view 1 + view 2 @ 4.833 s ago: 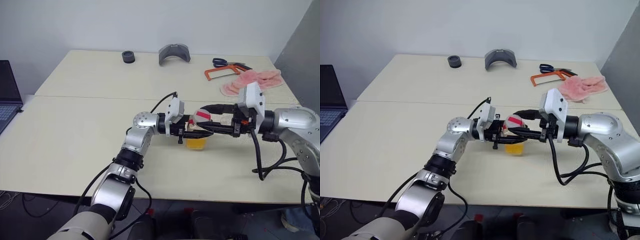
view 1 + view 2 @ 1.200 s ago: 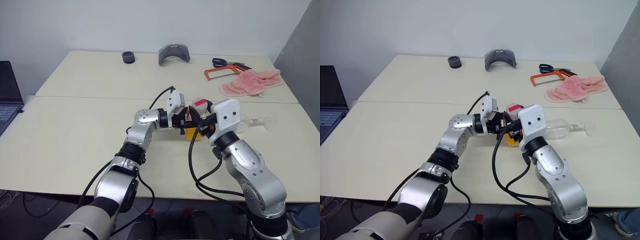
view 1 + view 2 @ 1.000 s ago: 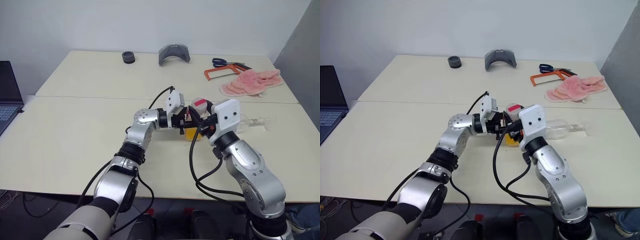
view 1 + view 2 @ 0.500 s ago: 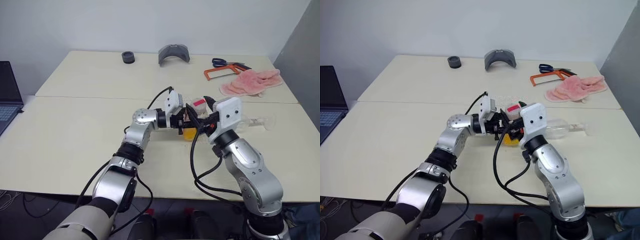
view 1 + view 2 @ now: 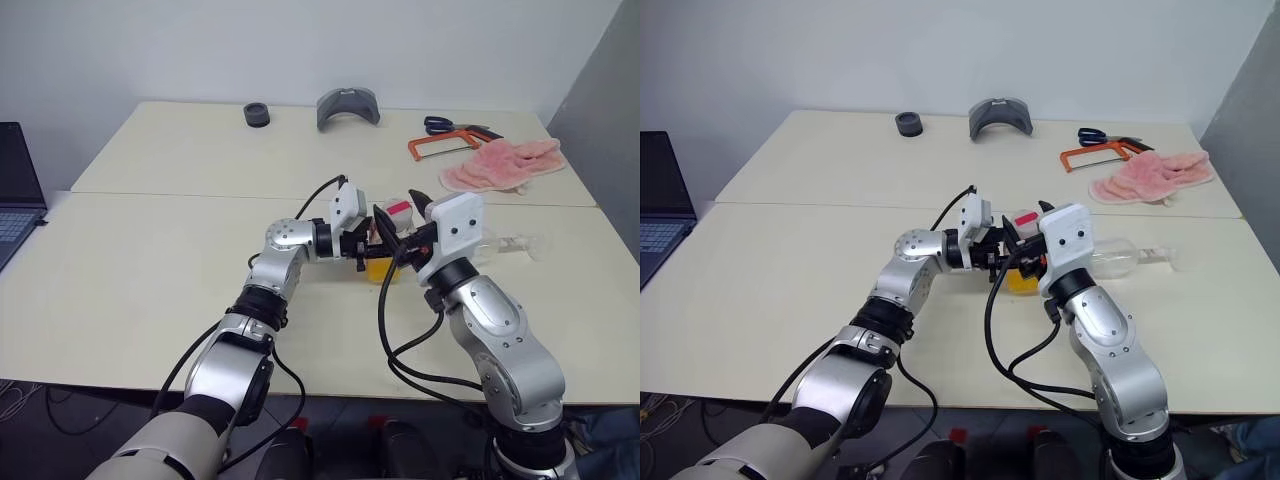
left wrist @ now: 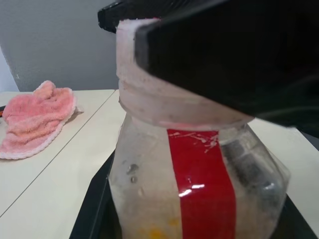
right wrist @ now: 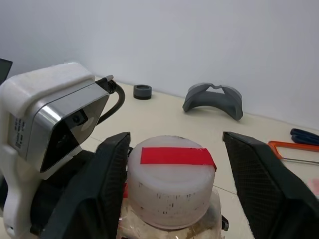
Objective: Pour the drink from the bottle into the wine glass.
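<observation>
Though probably light, treat the small clear plastic bottle with the red label strip (image 6: 199,189) as squashy and a little slick. Grip low on the body, as with the left gripper (image 5: 365,250), clamped shut on it, upright at mid-table. Expect sloshing from the translucent orange drink (image 5: 378,268) low inside. Take the white red-banded cap (image 7: 172,184) by its sides, between the spread, non-pinching fingers of the right gripper (image 7: 175,142) straddling it. Handle the clear stemmed wine glass (image 5: 1115,258), lying on its side just beyond the right arm, as brittle and prone to roll; lift by bowl or stem. Around: white wall; broad cream table (image 5: 150,250), smooth and level; dark laptop (image 5: 15,190), pink towel (image 5: 500,163), orange hacksaw (image 5: 440,146), grey curved piece (image 5: 348,105), black ring (image 5: 257,114).
</observation>
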`<action>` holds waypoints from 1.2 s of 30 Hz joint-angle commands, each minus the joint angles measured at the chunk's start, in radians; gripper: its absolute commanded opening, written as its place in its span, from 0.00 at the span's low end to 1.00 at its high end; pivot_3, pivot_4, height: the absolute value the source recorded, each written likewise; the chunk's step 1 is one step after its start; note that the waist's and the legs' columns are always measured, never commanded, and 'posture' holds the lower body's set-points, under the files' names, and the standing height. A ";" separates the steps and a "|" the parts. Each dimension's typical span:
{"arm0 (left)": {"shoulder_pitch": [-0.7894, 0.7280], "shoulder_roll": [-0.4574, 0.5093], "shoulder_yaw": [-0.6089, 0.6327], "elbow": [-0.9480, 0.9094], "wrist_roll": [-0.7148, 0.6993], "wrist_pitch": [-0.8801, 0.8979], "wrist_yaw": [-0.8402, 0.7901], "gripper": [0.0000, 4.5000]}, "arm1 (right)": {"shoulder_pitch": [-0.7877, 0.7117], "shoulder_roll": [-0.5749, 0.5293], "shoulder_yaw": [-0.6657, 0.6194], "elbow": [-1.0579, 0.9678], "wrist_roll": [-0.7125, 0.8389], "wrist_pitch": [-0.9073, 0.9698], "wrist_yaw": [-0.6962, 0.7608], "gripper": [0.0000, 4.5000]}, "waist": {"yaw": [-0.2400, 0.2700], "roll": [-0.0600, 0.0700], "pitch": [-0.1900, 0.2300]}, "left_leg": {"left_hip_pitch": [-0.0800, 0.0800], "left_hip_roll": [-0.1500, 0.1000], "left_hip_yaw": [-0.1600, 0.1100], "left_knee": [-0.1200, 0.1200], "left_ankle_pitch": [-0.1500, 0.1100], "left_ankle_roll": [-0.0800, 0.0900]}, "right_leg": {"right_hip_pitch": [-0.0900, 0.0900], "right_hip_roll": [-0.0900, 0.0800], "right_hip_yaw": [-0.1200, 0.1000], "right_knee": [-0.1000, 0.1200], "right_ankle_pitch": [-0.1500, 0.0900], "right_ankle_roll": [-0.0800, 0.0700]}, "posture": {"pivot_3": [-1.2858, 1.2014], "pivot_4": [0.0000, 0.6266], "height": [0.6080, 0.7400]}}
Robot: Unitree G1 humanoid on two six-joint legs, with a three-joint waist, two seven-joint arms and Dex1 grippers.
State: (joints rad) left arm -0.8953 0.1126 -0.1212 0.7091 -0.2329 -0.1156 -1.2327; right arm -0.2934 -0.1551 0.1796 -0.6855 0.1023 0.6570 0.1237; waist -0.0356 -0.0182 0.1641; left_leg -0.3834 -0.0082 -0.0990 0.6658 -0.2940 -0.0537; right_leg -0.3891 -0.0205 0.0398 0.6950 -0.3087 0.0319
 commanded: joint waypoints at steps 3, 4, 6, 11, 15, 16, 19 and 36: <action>-0.011 0.000 0.003 -0.042 -0.007 -0.009 -0.006 0.38 | -0.013 -0.020 -0.016 -0.021 0.030 -0.010 0.054 0.42 | 0.000 0.000 0.000 | 0.000 0.000 0.000 0.000 0.000 0.000 | 0.000 0.000 0.000 0.000 0.000 0.000 | 0.52 0.24 1.00; -0.012 0.002 0.001 -0.043 -0.010 -0.004 -0.017 0.38 | -0.019 -0.039 -0.029 -0.018 0.054 -0.013 0.090 0.42 | 0.000 0.000 0.000 | 0.000 0.000 0.000 0.000 0.000 0.000 | 0.000 0.000 0.000 0.000 0.000 0.000 | 0.52 0.24 1.00; -0.015 0.006 -0.001 -0.046 -0.018 0.007 -0.044 0.38 | -0.044 -0.120 -0.072 -0.004 0.123 -0.029 0.215 0.42 | 0.000 0.000 0.000 | 0.000 0.000 0.000 0.000 0.000 0.000 | 0.000 0.000 0.000 0.000 0.000 0.000 | 0.52 0.24 1.00; -0.041 0.024 -0.003 -0.039 -0.034 0.031 -0.140 0.37 | -0.174 -0.444 -0.165 0.125 0.355 -0.012 0.674 0.42 | 0.000 0.001 0.001 | 0.000 -0.002 0.002 0.000 -0.001 0.002 | 0.001 0.000 0.000 -0.001 0.000 0.000 | 0.52 0.24 1.00; -0.070 0.026 0.006 -0.019 -0.037 0.026 -0.167 0.37 | -0.280 -0.562 -0.189 0.219 0.510 0.083 0.830 0.42 | 0.000 0.001 0.002 | 0.000 -0.001 0.002 -0.001 -0.001 0.002 | 0.001 0.002 -0.001 -0.002 0.000 0.000 | 0.52 0.24 1.00; -0.073 0.023 0.009 -0.017 -0.038 0.023 -0.166 0.37 | -0.287 -0.574 -0.192 0.220 0.540 0.106 0.845 0.42 | 0.000 0.001 0.002 | 0.000 -0.001 0.002 -0.001 -0.001 0.002 | 0.001 0.002 -0.001 -0.003 0.000 0.000 | 0.52 0.24 1.00; -0.069 0.017 0.014 -0.022 -0.038 0.024 -0.155 0.37 | -0.283 -0.563 -0.208 0.215 0.522 0.090 0.786 0.49 | 0.000 0.001 0.002 | 0.000 0.000 0.001 -0.001 -0.001 0.002 | 0.001 0.002 -0.001 -0.002 0.000 0.000 | 0.52 0.24 1.00; -0.011 -0.001 0.008 -0.079 -0.038 0.046 -0.112 0.37 | -0.086 -0.337 -0.149 -0.076 0.280 0.068 0.226 0.88 | 0.002 0.001 0.002 | -0.001 0.000 0.000 0.000 0.000 0.001 | 0.000 0.000 0.000 0.000 0.000 0.000 | 0.52 0.24 1.00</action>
State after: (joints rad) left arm -0.8941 0.1142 -0.1192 0.6708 -0.2517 -0.0664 -1.3434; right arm -0.3672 -0.4971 0.0292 -0.7291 0.4135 0.7527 0.3821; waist -0.0339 -0.0169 0.1657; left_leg -0.3841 -0.0080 -0.0989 0.6659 -0.2939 -0.0530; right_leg -0.3890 -0.0208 0.0397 0.6948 -0.3088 0.0317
